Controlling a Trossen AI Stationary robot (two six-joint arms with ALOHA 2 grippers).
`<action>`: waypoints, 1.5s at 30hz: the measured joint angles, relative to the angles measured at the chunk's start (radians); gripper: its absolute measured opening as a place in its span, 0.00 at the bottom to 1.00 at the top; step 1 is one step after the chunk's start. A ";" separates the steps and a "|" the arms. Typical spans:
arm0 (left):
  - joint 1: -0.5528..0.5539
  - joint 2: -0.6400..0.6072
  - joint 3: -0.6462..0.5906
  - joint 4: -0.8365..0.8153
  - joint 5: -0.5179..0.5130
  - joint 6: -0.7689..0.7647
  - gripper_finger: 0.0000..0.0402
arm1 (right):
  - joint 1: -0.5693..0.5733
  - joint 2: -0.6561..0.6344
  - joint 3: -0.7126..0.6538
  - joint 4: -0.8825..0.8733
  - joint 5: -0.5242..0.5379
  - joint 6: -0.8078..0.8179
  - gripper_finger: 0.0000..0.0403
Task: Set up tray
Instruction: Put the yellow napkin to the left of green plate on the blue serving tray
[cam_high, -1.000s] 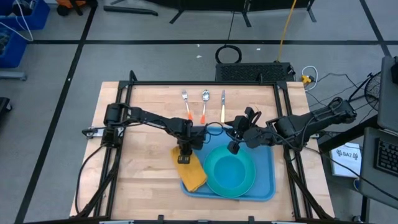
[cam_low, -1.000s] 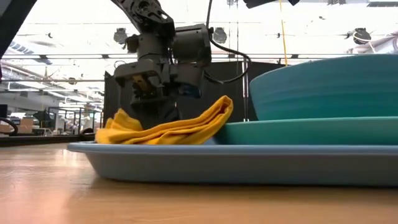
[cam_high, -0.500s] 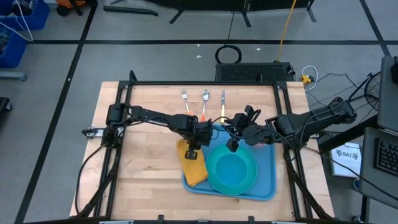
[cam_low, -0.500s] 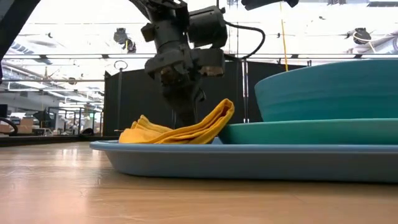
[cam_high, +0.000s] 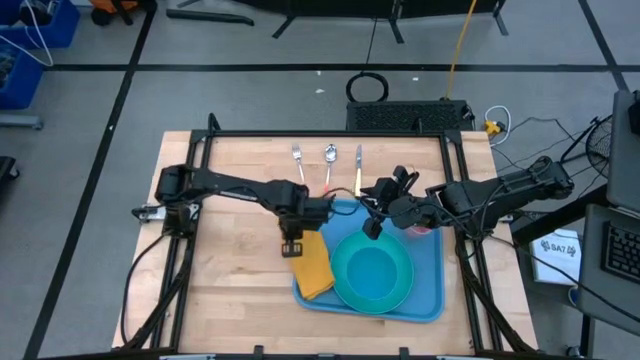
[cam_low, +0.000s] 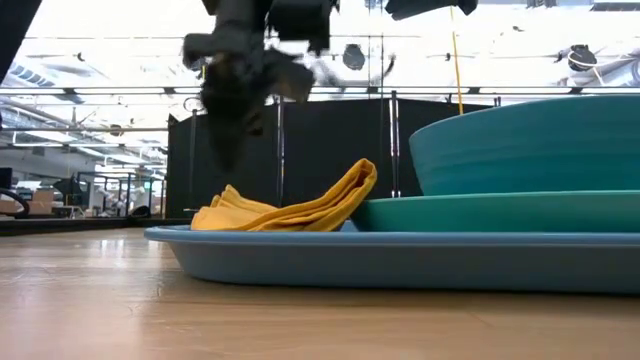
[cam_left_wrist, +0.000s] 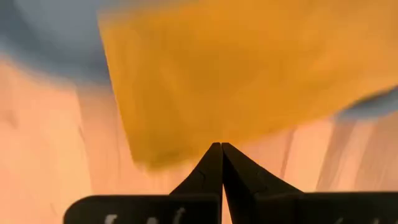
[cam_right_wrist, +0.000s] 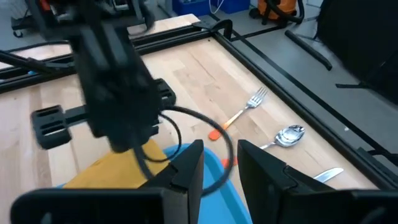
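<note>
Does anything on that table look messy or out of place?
Yes. The crumpled yellow cloth napkin lies askew, hanging over the left rim of the large blue plastic tray onto the wood, instead of flat inside beside the round teal plate.

In the high view, the bare wooden table (cam_high: 230, 290) lies open across the frame's lower left, and a strip at lower right beside the tray (cam_high: 428, 290) is also free. The centre is crowded: the left gripper (cam_high: 293, 247), fingers pressed together, hangs over the yellow cloth (cam_high: 312, 268) at the tray's left edge, and the right gripper (cam_high: 375, 226), fingers slightly apart, sits above the tray's upper part. The teal plate (cam_high: 372, 278) fills about a third of the tray. Along the upper middle, a fork (cam_high: 298, 162), spoon (cam_high: 329, 160) and knife (cam_high: 358, 165) lie just apart in a row.
</note>
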 joint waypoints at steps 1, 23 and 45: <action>0.004 0.000 -0.022 -0.013 0.017 -0.016 0.01 | 0.000 0.000 0.000 0.000 0.000 -0.002 0.22; -0.007 -0.030 -0.201 0.127 0.070 -0.094 0.00 | -0.011 0.000 0.000 0.022 0.000 -0.044 0.22; 0.029 -0.043 -0.206 0.077 0.105 -0.057 0.00 | -0.014 0.006 0.000 0.044 -0.001 -0.021 0.22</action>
